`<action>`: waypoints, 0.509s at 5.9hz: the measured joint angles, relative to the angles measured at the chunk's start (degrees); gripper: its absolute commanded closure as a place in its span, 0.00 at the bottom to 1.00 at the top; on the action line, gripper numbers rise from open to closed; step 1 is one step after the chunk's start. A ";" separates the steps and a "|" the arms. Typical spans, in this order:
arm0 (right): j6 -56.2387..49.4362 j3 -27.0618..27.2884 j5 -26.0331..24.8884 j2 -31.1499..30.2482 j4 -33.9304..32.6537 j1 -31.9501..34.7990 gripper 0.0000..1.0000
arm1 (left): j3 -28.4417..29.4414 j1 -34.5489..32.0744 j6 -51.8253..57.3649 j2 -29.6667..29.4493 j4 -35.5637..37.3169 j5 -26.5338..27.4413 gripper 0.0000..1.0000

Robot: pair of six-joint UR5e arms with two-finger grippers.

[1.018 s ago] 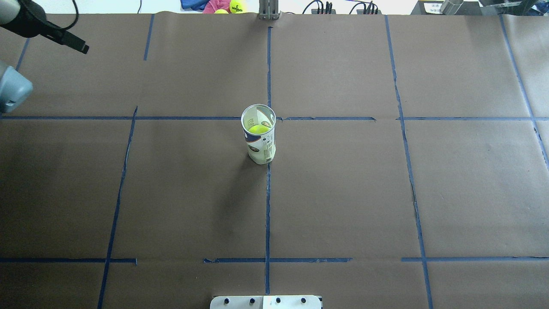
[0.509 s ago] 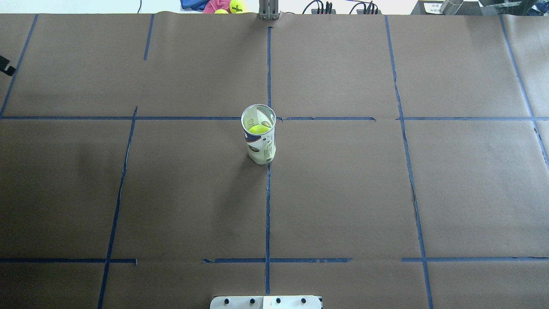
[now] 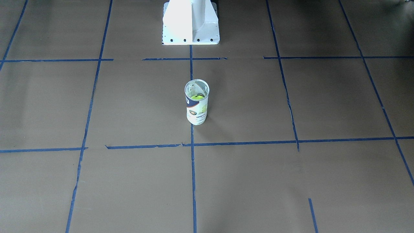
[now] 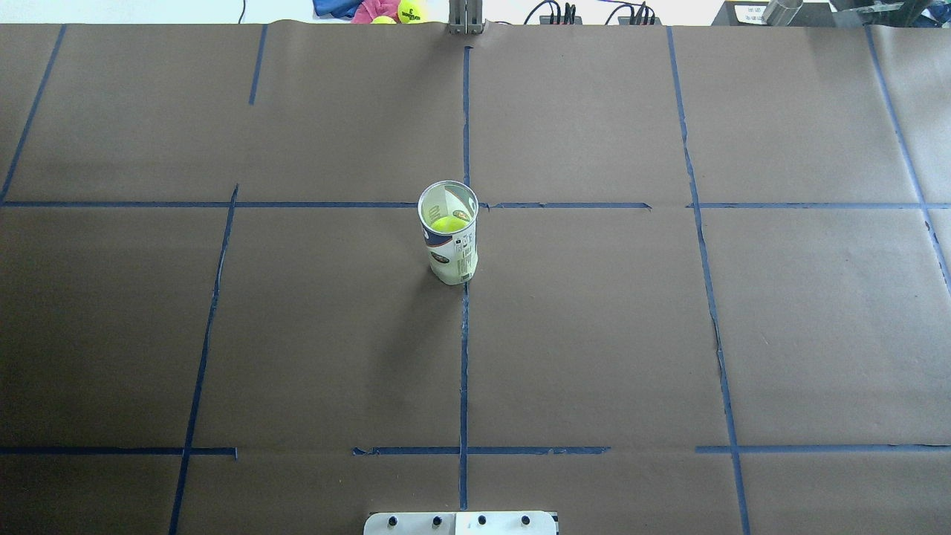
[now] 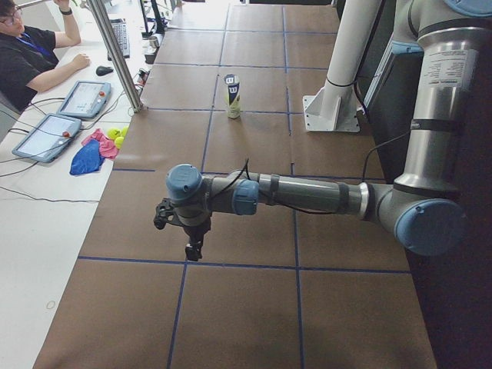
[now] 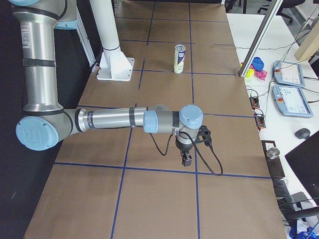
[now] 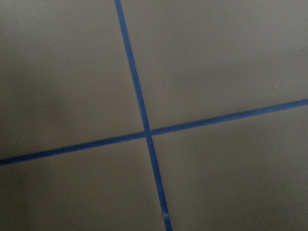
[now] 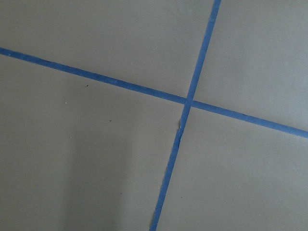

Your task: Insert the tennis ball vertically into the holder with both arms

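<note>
The holder stands upright at the table's middle, its metal-rimmed mouth open upward; it also shows in the front view. The tennis ball sits inside it, seen through the mouth, and shows in the front view too. Both arms are far from it at the table's ends. The left gripper points down over the paper in the left side view. The right gripper does the same in the right side view. I cannot tell whether either is open or shut. Both wrist views show only paper and tape.
Brown paper with blue tape lines covers the table. The white pedestal stands at the robot's side. Spare tennis balls and cloths lie beyond the far edge. An operator with tablets sits there.
The left arm and gripper, at the overhead view's top left one second ago, have moved out past its left edge. The holder and ball have not moved.
</note>
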 measured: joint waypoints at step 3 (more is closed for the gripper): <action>0.01 -1.25 0.01 -0.03 0.04 0.00 0.00 | -0.29 -1.09 0.20 3.29 -0.11 0.33 0.00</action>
